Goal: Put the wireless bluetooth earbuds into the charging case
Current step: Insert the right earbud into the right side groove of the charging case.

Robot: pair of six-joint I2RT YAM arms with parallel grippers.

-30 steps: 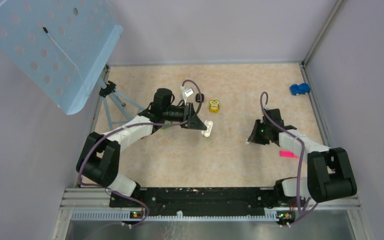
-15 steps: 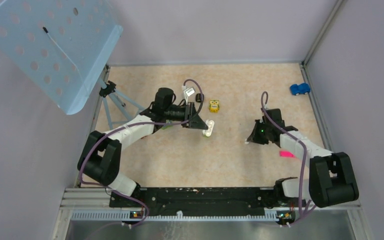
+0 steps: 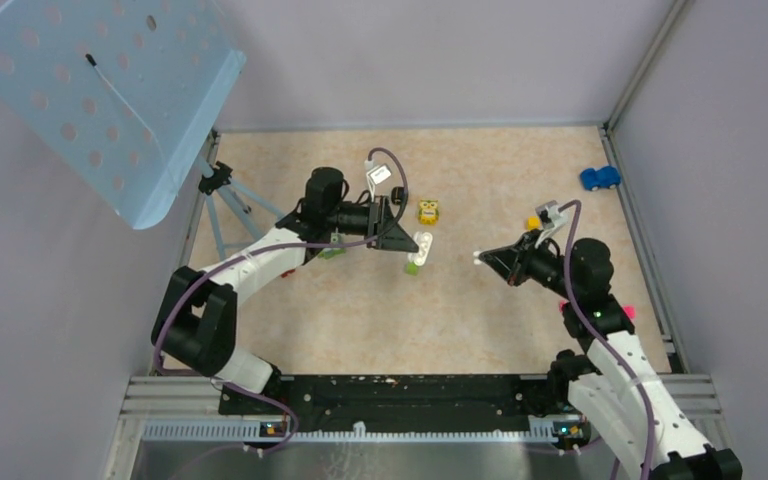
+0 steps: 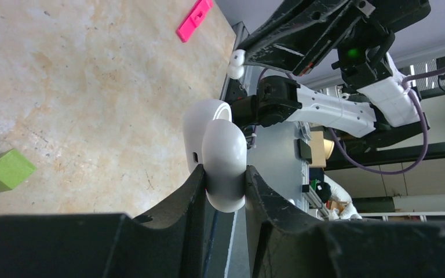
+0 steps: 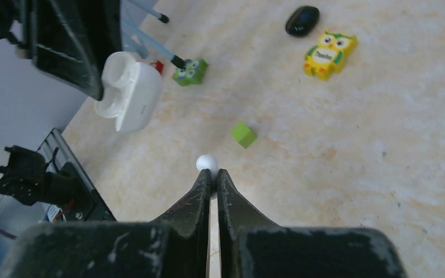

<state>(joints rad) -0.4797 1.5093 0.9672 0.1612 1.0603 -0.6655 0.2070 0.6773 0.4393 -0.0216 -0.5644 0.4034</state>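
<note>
My left gripper (image 4: 225, 174) is shut on the white charging case (image 4: 223, 150), gripping its rounded body between both fingers. The case (image 3: 420, 247) hangs above the table left of centre, its lid open, and it also shows in the right wrist view (image 5: 130, 95). My right gripper (image 5: 212, 172) is shut on a small white earbud (image 5: 207, 163), whose round head sticks out past the fingertips. Seen from above, the right gripper (image 3: 482, 259) points left toward the case, a short gap away. The earbud (image 4: 237, 61) also shows at that gripper's tip in the left wrist view.
A green cube (image 3: 412, 268) lies under the case. A yellow owl toy (image 3: 428, 211) and a black oval object (image 5: 302, 20) lie behind it, a green owl block (image 5: 190, 72) to its left. A blue car (image 3: 599, 178) sits far right, a pink piece (image 4: 194, 19) near right, a tripod (image 3: 222, 190) left.
My right gripper shut on the earbud, rose off the table and swung to point left toward the case. My left gripper shifted the case slightly.
</note>
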